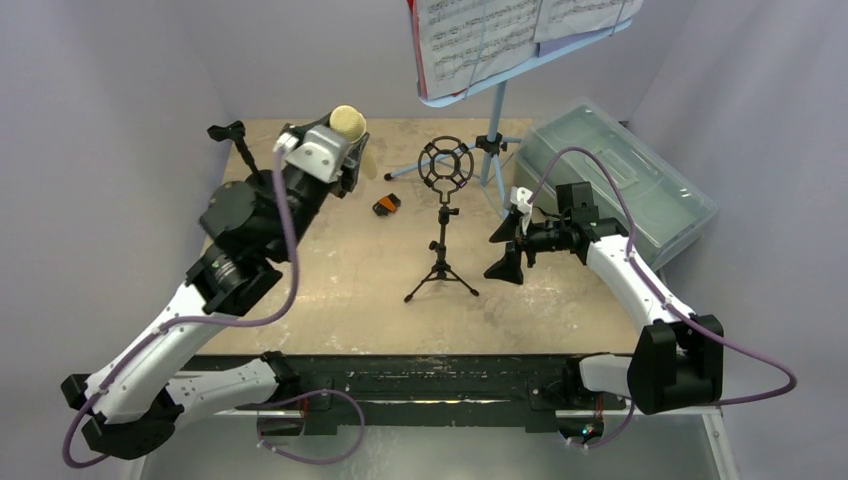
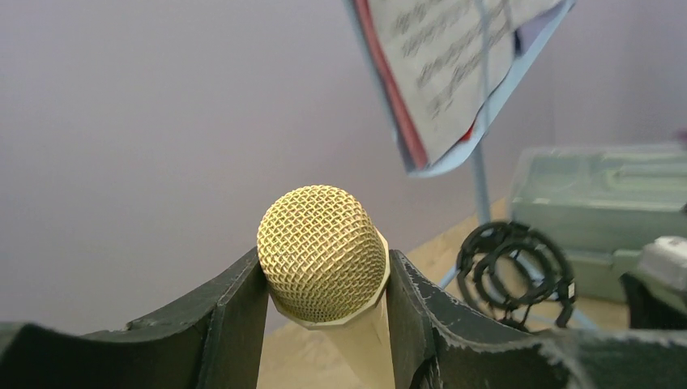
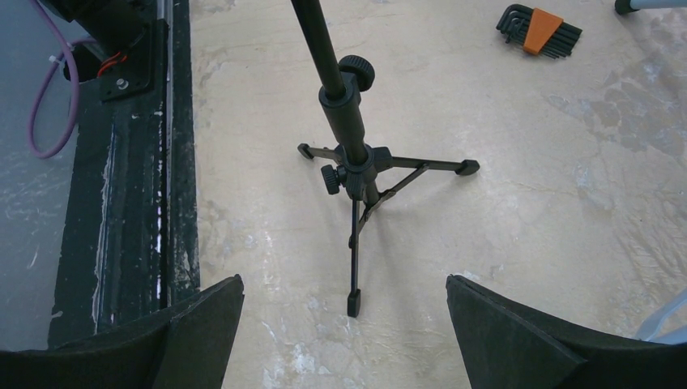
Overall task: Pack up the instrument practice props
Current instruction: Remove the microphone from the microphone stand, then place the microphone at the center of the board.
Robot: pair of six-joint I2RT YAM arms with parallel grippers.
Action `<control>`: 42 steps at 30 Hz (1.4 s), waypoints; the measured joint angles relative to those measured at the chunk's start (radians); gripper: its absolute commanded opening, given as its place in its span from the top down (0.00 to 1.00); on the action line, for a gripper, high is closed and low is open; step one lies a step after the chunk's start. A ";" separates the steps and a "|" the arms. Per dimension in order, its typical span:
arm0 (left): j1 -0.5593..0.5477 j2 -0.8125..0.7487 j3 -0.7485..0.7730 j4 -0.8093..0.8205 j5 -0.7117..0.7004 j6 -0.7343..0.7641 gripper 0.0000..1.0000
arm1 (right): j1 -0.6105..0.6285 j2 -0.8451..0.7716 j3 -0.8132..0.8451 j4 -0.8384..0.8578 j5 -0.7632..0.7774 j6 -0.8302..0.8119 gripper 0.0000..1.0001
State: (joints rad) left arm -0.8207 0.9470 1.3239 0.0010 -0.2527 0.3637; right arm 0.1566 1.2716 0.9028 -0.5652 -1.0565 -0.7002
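My left gripper (image 1: 345,152) is shut on a beige microphone (image 1: 348,122), raised above the table's back left; its gold mesh head (image 2: 322,251) sticks out between the jaws. A black microphone tripod (image 1: 441,255) with a ring mount (image 1: 444,163) stands mid-table. My right gripper (image 1: 505,252) hangs open just right of the tripod, nothing between its fingers. In the right wrist view the tripod's legs (image 3: 356,162) lie ahead of the open gripper (image 3: 344,284). The light-blue music rack (image 1: 497,110) stands at the back with music sheets (image 1: 480,35) on it.
A translucent grey-green box (image 1: 620,185) with its lid shut sits at the back right, close to my right arm. An orange-and-black hex key set (image 1: 386,205) lies left of the tripod. A black clip on a thin pole (image 1: 228,132) stands at the far back left.
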 measured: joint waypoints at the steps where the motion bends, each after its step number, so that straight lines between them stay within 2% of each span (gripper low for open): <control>1: 0.000 0.015 -0.009 -0.017 -0.046 0.006 1.00 | 0.000 0.000 0.000 0.000 0.000 0.000 0.01; 6: 0.031 0.116 -0.073 -0.084 -0.206 0.017 1.00 | 0.000 0.010 0.000 0.000 0.001 0.000 0.01; 14: 0.372 0.262 -0.143 -0.207 -0.120 -0.121 1.00 | 0.000 0.018 0.000 0.000 0.016 0.000 0.01; 16: 0.415 0.300 -0.143 -0.214 -0.098 -0.147 1.00 | 0.000 0.018 0.000 0.000 0.018 0.000 0.01; 26: 0.509 0.581 -0.144 -0.235 -0.068 -0.228 1.00 | 0.000 0.018 0.000 0.000 0.018 0.000 0.01; 37: 0.599 0.708 -0.130 -0.221 -0.079 -0.279 1.00 | 0.000 0.044 0.001 -0.003 0.019 0.000 0.01; 42: 0.648 0.892 -0.027 -0.253 -0.100 -0.330 0.92 | 0.000 0.045 0.001 -0.004 0.019 0.000 0.01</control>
State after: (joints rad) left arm -0.1730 1.8385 1.2968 -0.2516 -0.3531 0.0341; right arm 0.1566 1.3167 0.9039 -0.5690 -1.0378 -0.7002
